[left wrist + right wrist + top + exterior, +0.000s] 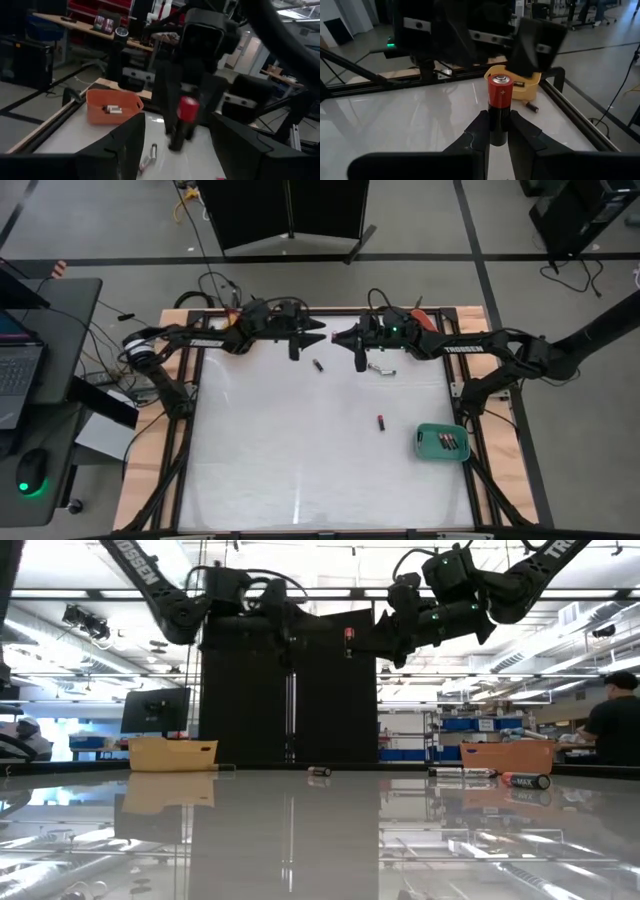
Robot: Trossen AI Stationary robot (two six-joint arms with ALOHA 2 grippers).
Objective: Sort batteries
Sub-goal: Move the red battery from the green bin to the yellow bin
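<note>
The right gripper [498, 131] pinches a red-and-black battery [499, 102] upright between its fingers, raised near the top centre of the overhead frame. Facing it, the left gripper [318, 332] gapes empty. Loose batteries [319, 365] lie below; more fill the green tray [425, 446], lower right.

You can only roughly count or size the cells in the green tray [442, 442] from overhead; they're small. The red-and-black battery [499, 107] has its lower end hidden between the right claw [496, 131] fingers. The orange tray [113, 105] is blurred, its cells unreadable. The yellow tray [526, 86] sits partly behind that battery.
</note>
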